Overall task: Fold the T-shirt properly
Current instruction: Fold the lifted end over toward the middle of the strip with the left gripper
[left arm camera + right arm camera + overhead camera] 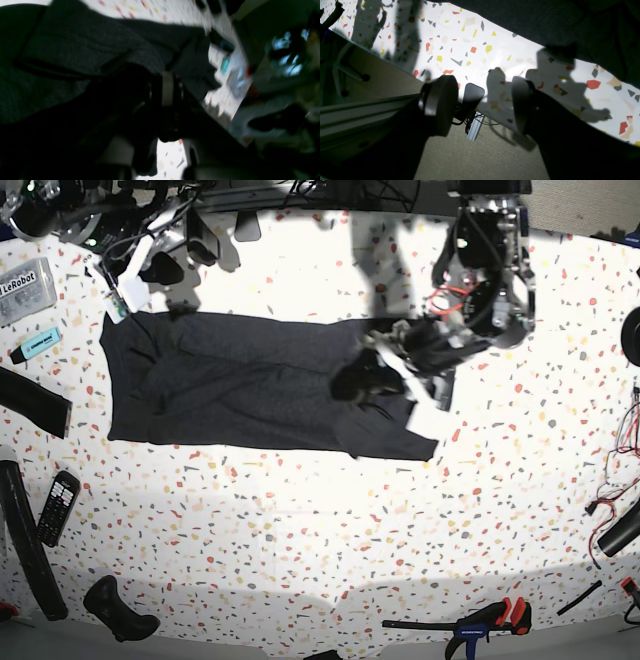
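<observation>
The T-shirt [250, 385] lies spread as a long dark grey band across the far half of the terrazzo-patterned bench [320, 520], reaching from near the far-left corner toward the middle, plain side up with no print showing. The left gripper [365, 375] is raised over the shirt's right-hand part, its jaws closed; the base view shows fabric bunched up dark around the fingertips, and the blurred left wrist view shows grey cloth [82, 42] right against the closed fingers, so it appears to pinch a fold of the T-shirt, though the blur keeps the exact contact from being certain. The right gripper [485, 105] hangs over the bench's edge with its two fingers [440, 105] wide apart and nothing between them; the shirt's hem [545, 27] lies beyond it on the bench, apart from the fingers. No container holding anything is visible. Around the bench's edges lie loose things: a phone [57, 505] and a dark game controller [118, 608] near the left edge, a teal marker [36, 343] toward the far-left corner, and a clamp with orange handles [478, 623] along the near edge.
</observation>
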Controlling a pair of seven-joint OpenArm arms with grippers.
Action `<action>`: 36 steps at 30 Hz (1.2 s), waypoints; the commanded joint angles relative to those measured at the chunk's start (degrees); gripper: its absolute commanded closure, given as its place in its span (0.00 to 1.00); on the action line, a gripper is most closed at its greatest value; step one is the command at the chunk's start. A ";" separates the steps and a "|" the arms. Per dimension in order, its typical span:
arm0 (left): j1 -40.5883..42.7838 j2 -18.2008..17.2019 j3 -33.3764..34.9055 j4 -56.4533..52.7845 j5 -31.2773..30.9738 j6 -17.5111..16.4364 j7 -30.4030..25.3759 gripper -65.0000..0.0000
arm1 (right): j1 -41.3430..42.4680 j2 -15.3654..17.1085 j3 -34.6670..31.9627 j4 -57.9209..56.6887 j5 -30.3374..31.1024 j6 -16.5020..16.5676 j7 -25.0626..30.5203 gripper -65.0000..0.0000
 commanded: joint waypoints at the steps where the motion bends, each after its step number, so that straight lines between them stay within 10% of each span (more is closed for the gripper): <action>1: -0.79 0.15 0.59 0.92 -0.68 -0.59 -1.73 1.00 | -0.17 0.48 0.31 1.07 0.90 0.25 1.11 0.44; 17: -0.79 0.15 1.01 0.92 1.53 -0.59 -6.03 1.00 | -0.17 0.48 0.31 1.07 0.90 0.25 1.11 0.44; 22: -0.79 0.15 2.67 0.92 -1.31 -0.57 -5.97 0.56 | -0.17 0.48 0.31 1.07 0.90 0.25 1.14 0.44; 27: -1.22 0.15 12.55 0.92 -7.93 -0.59 -5.99 0.55 | -0.17 0.48 0.31 1.07 0.90 0.25 1.14 0.44; 36: -7.28 0.09 17.05 1.29 9.99 4.15 -3.32 0.55 | -0.17 0.48 0.31 1.07 0.90 0.25 1.14 0.44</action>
